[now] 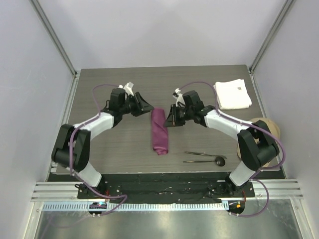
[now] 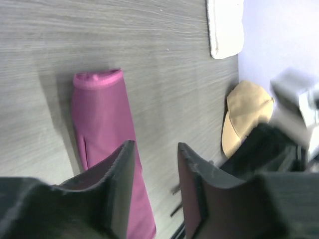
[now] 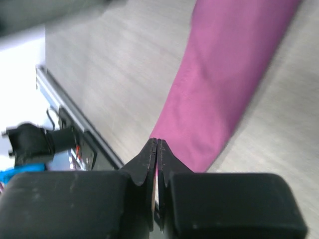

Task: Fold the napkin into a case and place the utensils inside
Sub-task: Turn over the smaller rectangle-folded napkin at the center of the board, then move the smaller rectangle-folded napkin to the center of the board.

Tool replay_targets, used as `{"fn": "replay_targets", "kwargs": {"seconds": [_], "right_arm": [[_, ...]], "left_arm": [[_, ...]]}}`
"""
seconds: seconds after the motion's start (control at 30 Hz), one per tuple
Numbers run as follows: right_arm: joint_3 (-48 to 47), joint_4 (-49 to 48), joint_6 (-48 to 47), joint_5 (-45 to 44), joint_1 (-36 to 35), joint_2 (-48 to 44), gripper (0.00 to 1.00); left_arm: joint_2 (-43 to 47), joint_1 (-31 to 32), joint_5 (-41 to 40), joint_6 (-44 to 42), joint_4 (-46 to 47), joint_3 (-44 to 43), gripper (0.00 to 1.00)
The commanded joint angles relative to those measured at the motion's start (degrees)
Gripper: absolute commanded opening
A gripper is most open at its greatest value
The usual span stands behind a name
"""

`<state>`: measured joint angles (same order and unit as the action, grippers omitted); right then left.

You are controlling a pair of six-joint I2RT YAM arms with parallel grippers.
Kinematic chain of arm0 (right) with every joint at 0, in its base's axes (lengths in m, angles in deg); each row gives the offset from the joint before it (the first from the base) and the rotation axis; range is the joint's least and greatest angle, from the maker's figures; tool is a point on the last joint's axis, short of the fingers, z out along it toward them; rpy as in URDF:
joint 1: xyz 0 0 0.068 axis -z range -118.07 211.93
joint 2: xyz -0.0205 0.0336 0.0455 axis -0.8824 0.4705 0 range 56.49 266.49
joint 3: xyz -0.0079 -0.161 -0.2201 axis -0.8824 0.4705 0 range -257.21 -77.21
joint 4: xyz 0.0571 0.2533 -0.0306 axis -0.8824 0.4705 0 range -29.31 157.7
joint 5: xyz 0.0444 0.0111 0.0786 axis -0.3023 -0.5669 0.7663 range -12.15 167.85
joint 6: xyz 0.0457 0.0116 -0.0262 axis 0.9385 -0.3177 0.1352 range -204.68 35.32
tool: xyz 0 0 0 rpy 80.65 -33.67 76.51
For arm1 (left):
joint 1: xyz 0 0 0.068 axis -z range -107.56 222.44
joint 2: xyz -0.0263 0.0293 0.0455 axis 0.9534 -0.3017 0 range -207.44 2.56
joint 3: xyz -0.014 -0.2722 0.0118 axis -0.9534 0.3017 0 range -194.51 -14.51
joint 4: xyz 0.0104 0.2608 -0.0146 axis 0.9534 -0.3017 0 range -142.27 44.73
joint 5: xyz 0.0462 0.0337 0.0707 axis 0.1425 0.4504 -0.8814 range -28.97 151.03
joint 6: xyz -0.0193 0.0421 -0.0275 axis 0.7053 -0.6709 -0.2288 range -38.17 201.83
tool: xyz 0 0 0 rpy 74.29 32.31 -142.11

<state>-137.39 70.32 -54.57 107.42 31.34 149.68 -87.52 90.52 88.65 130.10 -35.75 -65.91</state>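
- The left claw (image 1: 148, 107) hovers over the tabletop (image 1: 114, 147) on the left, its tips pointing right toward the far end of the case; its fingers (image 2: 122, 184) are spread with a clear gap and nothing lies between them
- In the left wrist view the case (image 2: 102, 129) lies beneath and beyond the left claw (image 2: 154, 169), its rounded hem end farthest from the camera and its long body running back under the left finger
- The case (image 1: 159, 131), the magenta cloth folded into a long narrow strip, lies flat at the middle of the tabletop, lengthwise from far to near, between the two claws; the left claw is just beside its far left corner, apart from it
- The right claw (image 1: 170, 118) is at the case's right edge near the far end; its fingers are pressed together
- In the right wrist view the right claw (image 3: 157, 148) has its closed tips over the edge of the case (image 3: 219, 84); whether any cloth is caught between them cannot be told
- The utensils (image 1: 204, 161) lie side by side on the tabletop right of the case's near end, well apart from both claws, the spoon's round head (image 1: 219, 160) pointing right
- A white cloth (image 1: 233, 94) sits folded at the far right corner
- A tan cap (image 1: 269, 127) rests at the right edge, behind the right arm
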Motion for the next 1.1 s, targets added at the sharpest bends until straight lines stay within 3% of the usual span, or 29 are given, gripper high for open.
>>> {"fn": "replay_targets", "kwargs": {"seconds": [0.0,0.07,0.3,0.43,0.6,0.93,1.07], "right_arm": [[3.9,-4.5,1.7,4.8,-3.2,0.4,0.08],[5.5,-9.2,4.7,6.1,-4.1,0.8,0.08],[9.7,-20.2,9.7,8.8,-6.9,5.3,0.07],[12.2,-25.7,11.5,9.5,-7.6,8.4,0.07],[14.7,-26.2,10.0,8.9,-8.2,11.1,0.07],[11.1,-7.1,-6.8,3.4,-4.4,13.4,0.06],[5.2,3.0,-17.1,1.0,-2.1,14.7,0.07]], "left_arm": [[-9.7,0.6,5.6,1.8,5.1,-4.7,0.36],[-13.9,1.0,6.5,3.4,7.4,-6.0,0.31],[-23.3,1.1,7.4,5.0,13.3,-10.7,0.29],[-26.6,1.0,6.0,4.7,11.9,-11.5,0.29],[-28.2,0.8,4.6,4.4,11.5,-10.0,0.26],[-22.0,-0.4,-2.9,0.6,4.5,-7.7,0.27],[-19.6,-0.7,-2.5,0.4,4.1,-7.8,0.34]]}}
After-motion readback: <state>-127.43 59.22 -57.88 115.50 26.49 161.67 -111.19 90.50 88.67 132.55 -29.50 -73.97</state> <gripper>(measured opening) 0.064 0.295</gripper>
